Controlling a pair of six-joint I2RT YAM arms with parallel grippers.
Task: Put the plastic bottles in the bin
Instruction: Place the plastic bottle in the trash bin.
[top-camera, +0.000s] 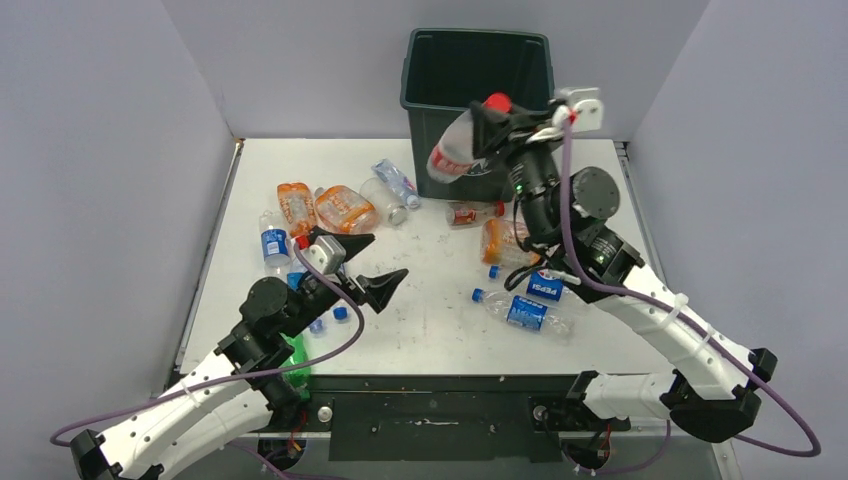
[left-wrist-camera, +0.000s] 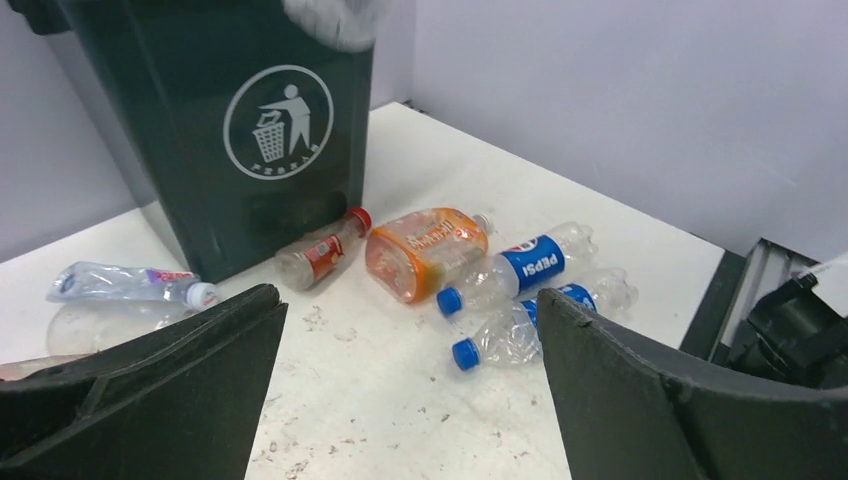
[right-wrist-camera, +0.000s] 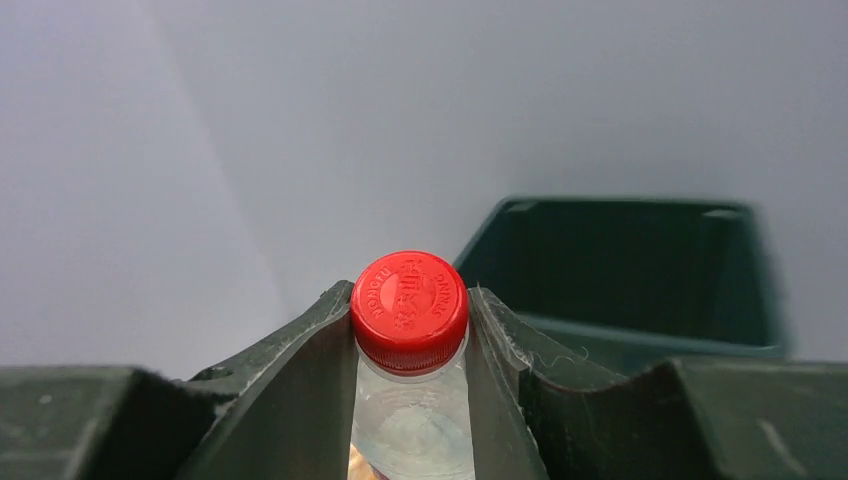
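Now, your right gripper (top-camera: 492, 118) is clenched on the neck of a clear red-capped bottle (top-camera: 452, 150), the jaws pinching just under the ribbed cap. The bottle hangs against the front of the bin (top-camera: 445, 70) near its rim. Its long axis is tilted, with the cap up toward the bin's mouth and the crumpled body trailing down and away from it. From the right wrist, the open mouth lies ahead of the cap and off to 1 side, so I judge the carry has to go farther over the rim before you let go. The thin plastic is light and springy, and it may catch the rim if dropped short.

Your left gripper (top-camera: 390, 254) is spread wide and holds nothing, well in front of the bin over the scuffed white table (top-camera: 440, 330). Just at the bin's foot lies a small red-labelled bottle (left-wrist-camera: 320, 255), with a flattened orange bottle (left-wrist-camera: 425, 245) and 2 blue-capped Pepsi bottles (left-wrist-camera: 530, 262) farther toward the front right of the table. Beyond the bin's left side, more plastic bottles (top-camera: 340, 208) lie scattered, nearer your left arm.
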